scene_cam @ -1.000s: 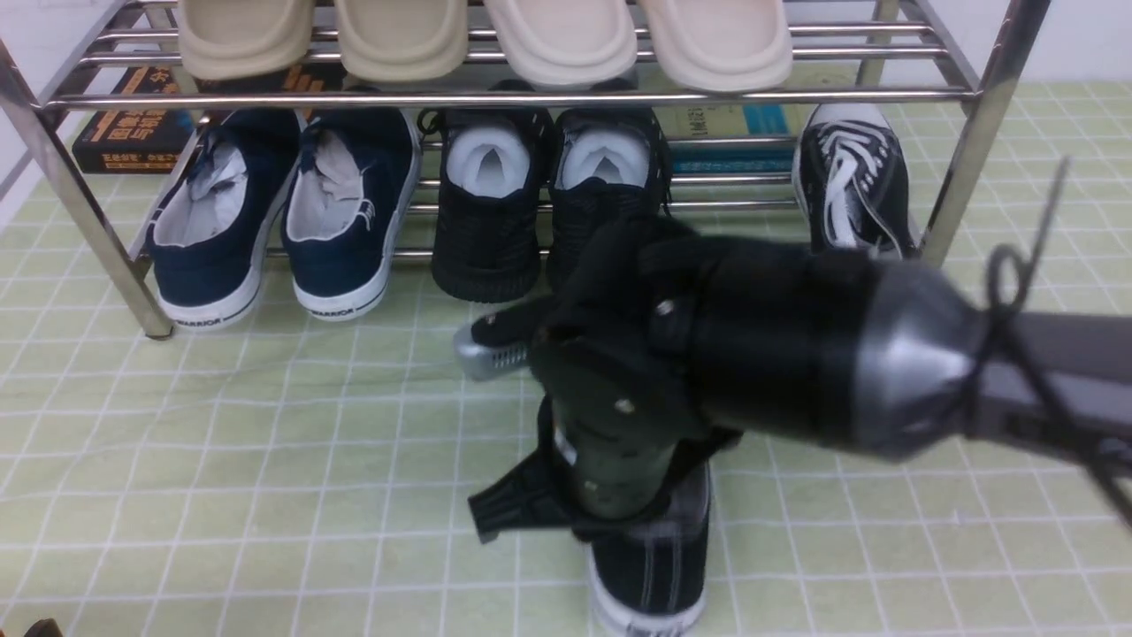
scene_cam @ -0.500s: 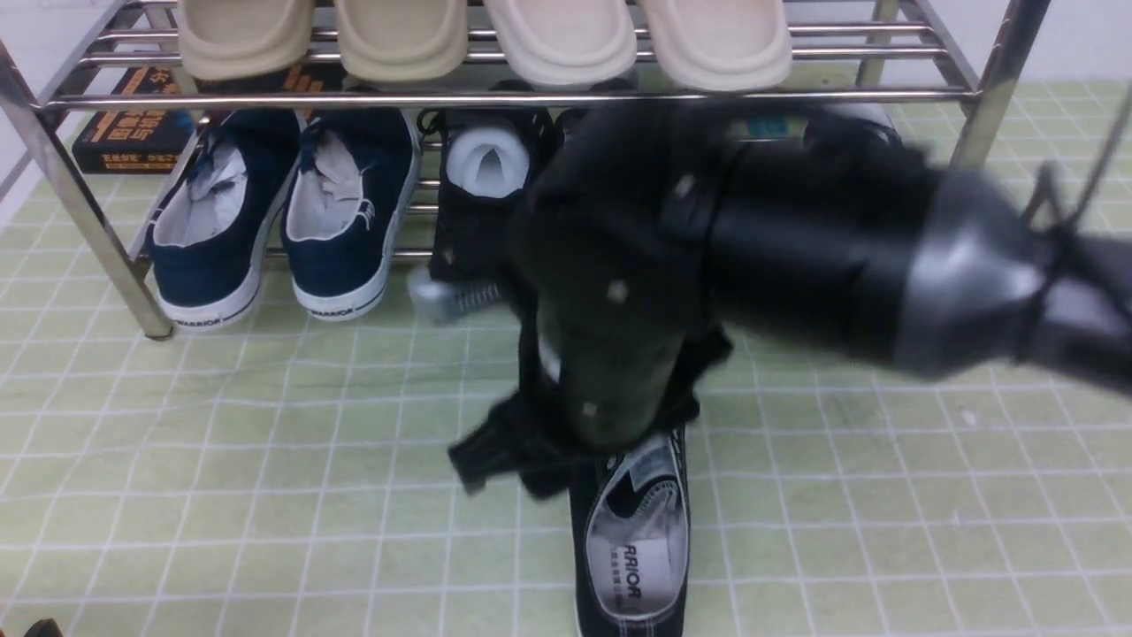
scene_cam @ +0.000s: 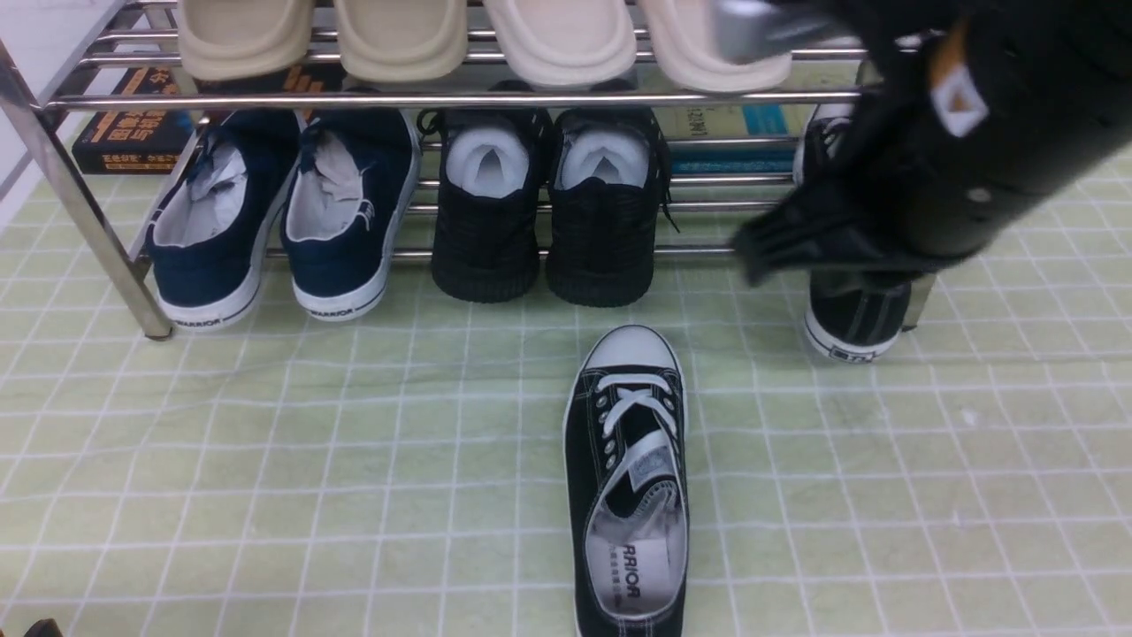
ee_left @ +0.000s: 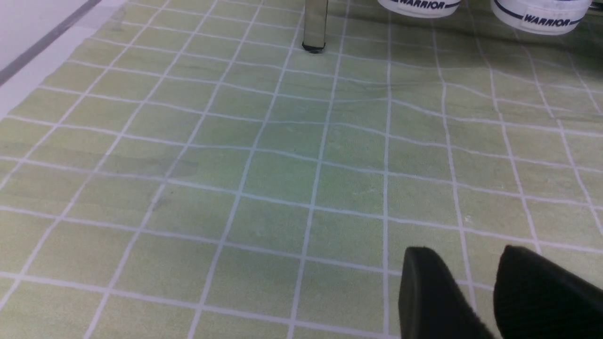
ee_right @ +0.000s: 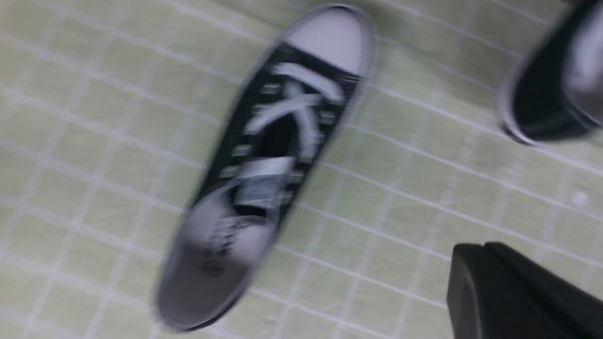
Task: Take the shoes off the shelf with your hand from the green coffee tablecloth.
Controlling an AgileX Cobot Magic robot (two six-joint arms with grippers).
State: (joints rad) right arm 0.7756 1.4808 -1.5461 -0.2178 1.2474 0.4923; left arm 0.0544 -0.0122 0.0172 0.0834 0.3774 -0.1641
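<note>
Status of shoes: one black canvas sneaker (scene_cam: 628, 478) lies flat on the green coffee tablecloth (scene_cam: 265, 442) in front of the shelf (scene_cam: 442, 99), with its white toe cap toward the rack and its heel toward the camera, apart from all other items. The second sneaker (scene_cam: 853, 314) sits at the right end of the lower tier, heel outward, just beside the right leg of the rack. The right hand (scene_cam: 893, 177) is blurred and hangs directly over this sneaker, hiding its upper part. The fingers are closed, but whether they touch the sneaker cannot be told. The left gripper (ee_left: 471, 254) hovers low over bare cloth, fingers parted with nothing between them. Navy sneakers (scene_cam: 274, 221) and black mesh sneakers (scene_cam: 548, 212) occupy the rest of the lower tier. Beige slippers (scene_cam: 478, 35) occupy the upper tier.
</note>
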